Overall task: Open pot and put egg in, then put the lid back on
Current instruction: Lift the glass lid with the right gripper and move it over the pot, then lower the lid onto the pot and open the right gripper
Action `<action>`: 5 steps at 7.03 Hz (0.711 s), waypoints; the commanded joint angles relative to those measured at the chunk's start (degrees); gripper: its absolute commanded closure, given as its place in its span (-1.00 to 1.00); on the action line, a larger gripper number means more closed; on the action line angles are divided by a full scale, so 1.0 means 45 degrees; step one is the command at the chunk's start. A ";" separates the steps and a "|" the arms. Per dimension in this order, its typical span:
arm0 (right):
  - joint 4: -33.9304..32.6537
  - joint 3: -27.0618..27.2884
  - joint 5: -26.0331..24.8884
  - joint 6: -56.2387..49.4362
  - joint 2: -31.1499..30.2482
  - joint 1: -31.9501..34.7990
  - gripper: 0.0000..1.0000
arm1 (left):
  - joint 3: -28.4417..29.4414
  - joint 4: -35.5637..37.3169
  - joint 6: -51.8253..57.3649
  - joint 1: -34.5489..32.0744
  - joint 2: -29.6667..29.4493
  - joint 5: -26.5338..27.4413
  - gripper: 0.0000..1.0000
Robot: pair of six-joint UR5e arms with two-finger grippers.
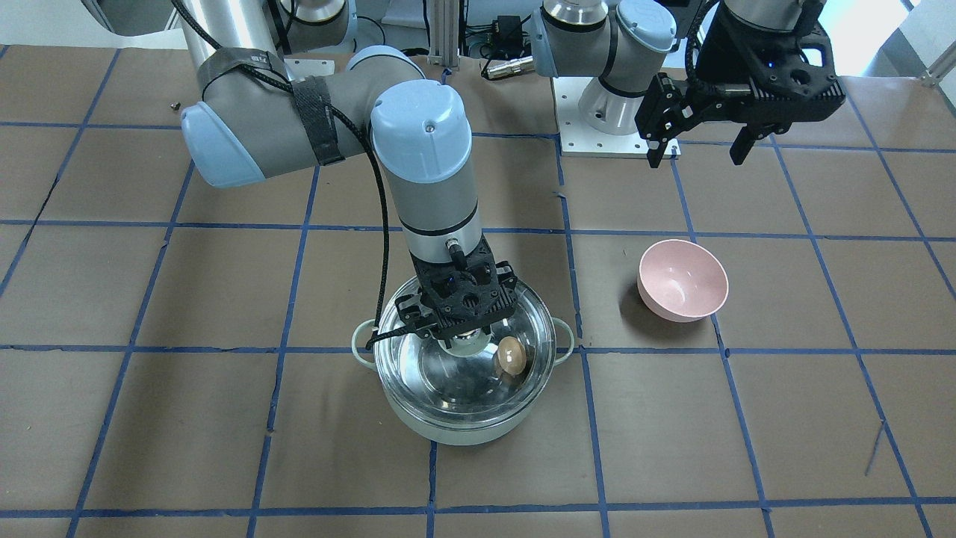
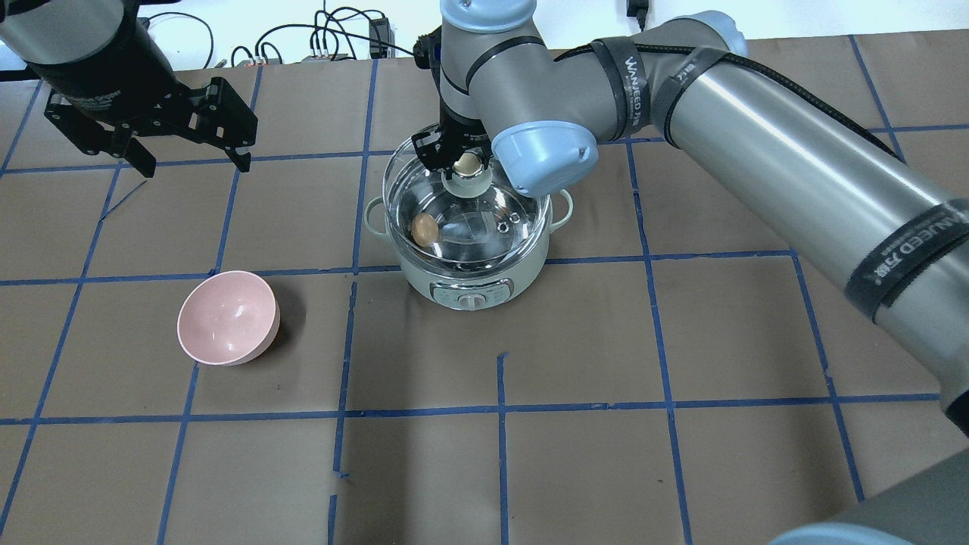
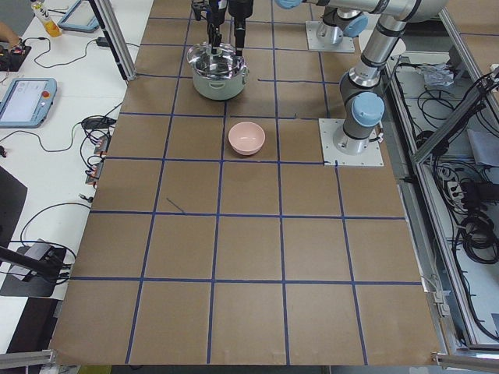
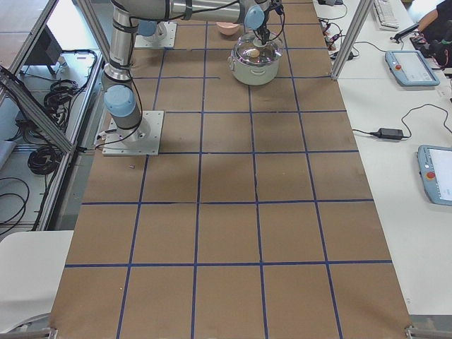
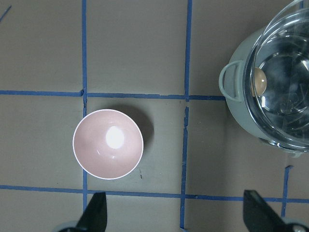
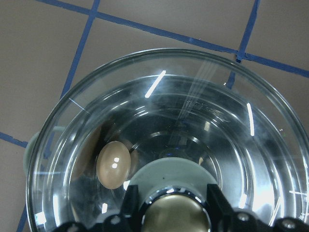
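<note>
Now R jaws tight on lid [image 1: 441,377] knob over pot [image 1: 463,433] w/ egg [image 1: 511,359] inside; L jaws apart

A pink bowl [image 5: 107,144] stands upright on the brown worktop [image 5: 43,48], which is crossed by blue tape lines [image 5: 186,48]. Well apart from it, cut off by the picture's right side, is the mint-green pot [image 5: 237,104] with one loop handle [image 5: 228,79] showing. The glass lid [image 5: 285,58] lies over its mouth, and the egg [image 5: 260,81] shows through the glass. At the bottom, the left gripper [image 5: 176,217] has its two fingertips [image 5: 96,215] spread wide with nothing between them.
</note>
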 commanded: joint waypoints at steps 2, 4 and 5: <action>-0.0018 0.0082 0.0021 0.0014 0.0023 0.0001 0.58 | 0.0000 0.0000 0.0000 0.0012 0.0002 -0.0022 -1.00; -0.0018 0.0160 -0.0095 -0.0025 0.0042 0.0001 0.01 | 0.0000 0.0000 0.0000 0.0012 0.0002 -0.0022 -1.00; 0.0079 0.0122 -0.0154 -0.0161 0.0023 0.0001 -0.98 | 0.0000 0.0000 0.0000 -0.0007 0.0002 -0.0022 -1.00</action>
